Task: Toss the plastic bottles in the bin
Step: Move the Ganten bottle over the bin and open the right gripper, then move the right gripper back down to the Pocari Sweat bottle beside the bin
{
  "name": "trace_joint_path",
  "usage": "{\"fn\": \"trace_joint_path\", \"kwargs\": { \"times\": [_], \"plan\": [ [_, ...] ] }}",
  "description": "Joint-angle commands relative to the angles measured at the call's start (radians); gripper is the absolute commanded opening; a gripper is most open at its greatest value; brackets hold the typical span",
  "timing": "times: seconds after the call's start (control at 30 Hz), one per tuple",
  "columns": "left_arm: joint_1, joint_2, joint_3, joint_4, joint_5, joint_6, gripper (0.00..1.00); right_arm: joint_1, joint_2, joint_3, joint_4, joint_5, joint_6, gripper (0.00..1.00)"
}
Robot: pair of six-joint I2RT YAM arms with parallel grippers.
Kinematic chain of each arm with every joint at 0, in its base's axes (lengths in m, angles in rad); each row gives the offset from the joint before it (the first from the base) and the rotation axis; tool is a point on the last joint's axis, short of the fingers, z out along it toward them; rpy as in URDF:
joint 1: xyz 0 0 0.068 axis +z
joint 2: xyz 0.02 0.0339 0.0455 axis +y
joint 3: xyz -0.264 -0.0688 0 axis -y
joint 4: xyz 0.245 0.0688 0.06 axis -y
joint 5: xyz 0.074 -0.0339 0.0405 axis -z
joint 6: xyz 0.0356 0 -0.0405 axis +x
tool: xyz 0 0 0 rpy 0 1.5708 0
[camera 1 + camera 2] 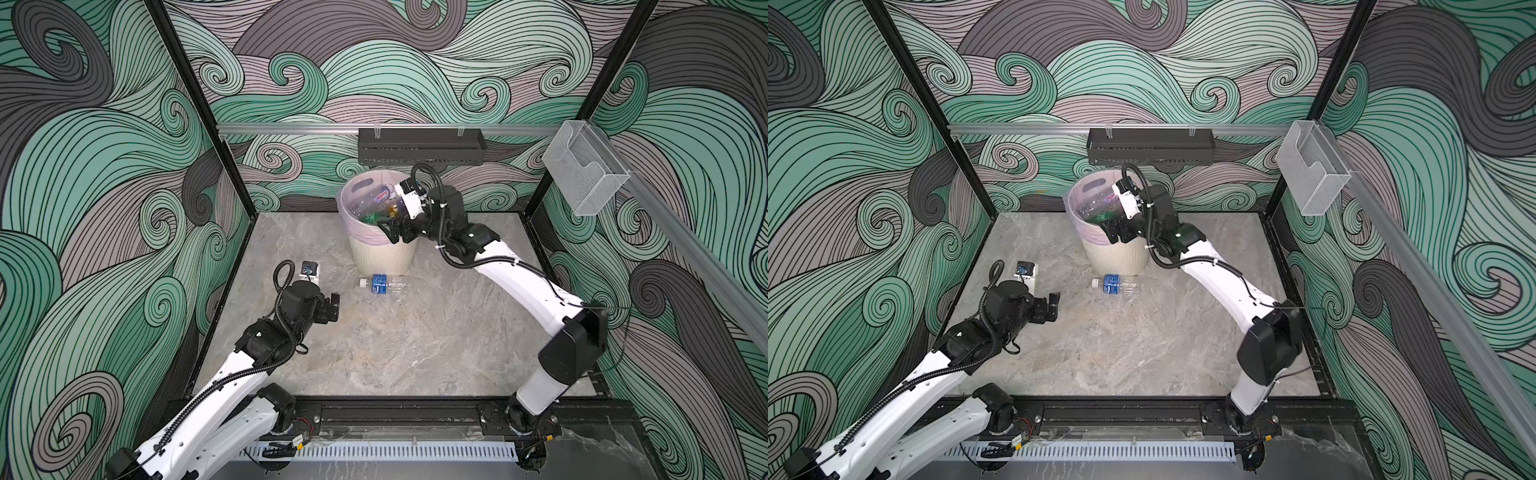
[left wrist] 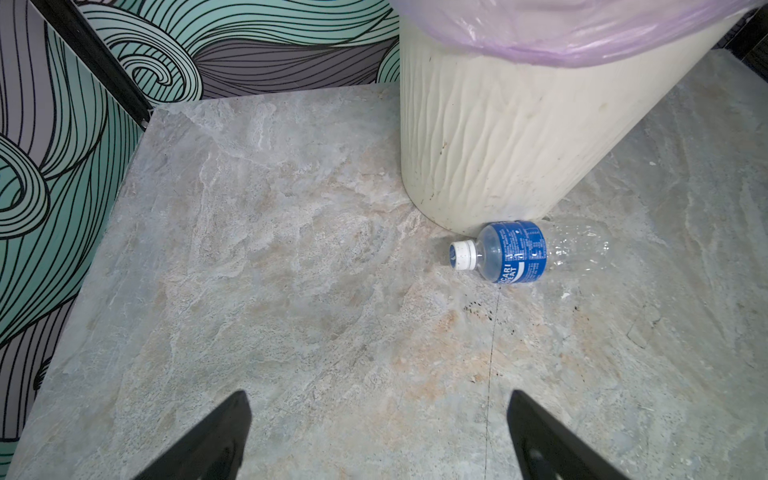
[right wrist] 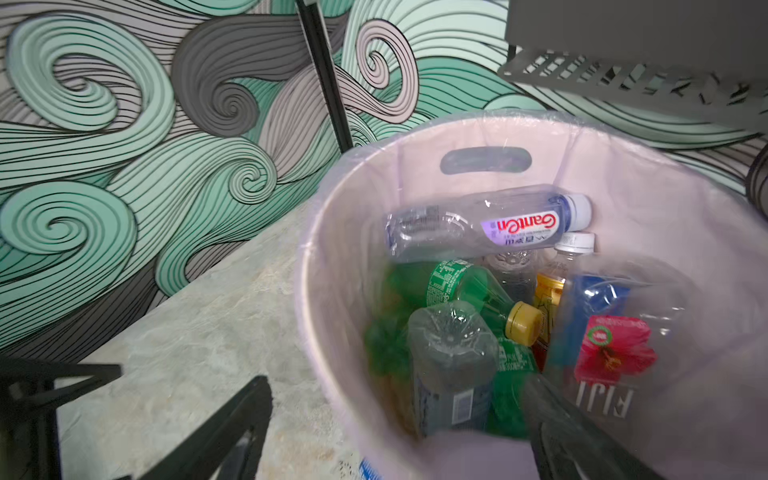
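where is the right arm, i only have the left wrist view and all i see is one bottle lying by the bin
observer: the right gripper hangs at the near rim of the bin, with its jaws wide apart.
operator: any more bottles on the table
observer: no. In both top views the blue-labelled bottle is the only one on the table.
operator: how full is the bin
observer: not up to the rim. The right wrist view shows a pile below the handle slot, with a Ganten bottle lying across the top and a green bottle under it.
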Motion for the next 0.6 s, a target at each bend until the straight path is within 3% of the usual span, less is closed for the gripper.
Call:
{"fn": "trace_joint_path", "kwargs": {
  "times": [0.0,0.17,0.33,0.43,0.57],
  "plan": [
    [0.008,0.013,0.003,-0.009,-0.001,0.003,0.98,0.013,-0.127,-0.098,0.082,-0.081,-0.069,0.94],
    [0.008,0.033,0.011,-0.001,0.002,0.006,0.98,0.032,-0.22,-0.242,0.035,-0.151,-0.155,0.95],
    [0.009,0.028,0.005,-0.008,0.004,-0.003,0.98,0.061,-0.224,-0.328,-0.046,-0.151,-0.244,0.91],
    [0.009,0.01,0.002,-0.015,0.0,-0.004,0.98,0.094,-0.21,-0.377,-0.056,-0.114,-0.301,0.9],
    [0.009,-0.009,0.002,-0.027,-0.01,-0.003,0.98,0.141,-0.152,-0.41,-0.062,0.024,-0.365,0.86]
  ]
}}
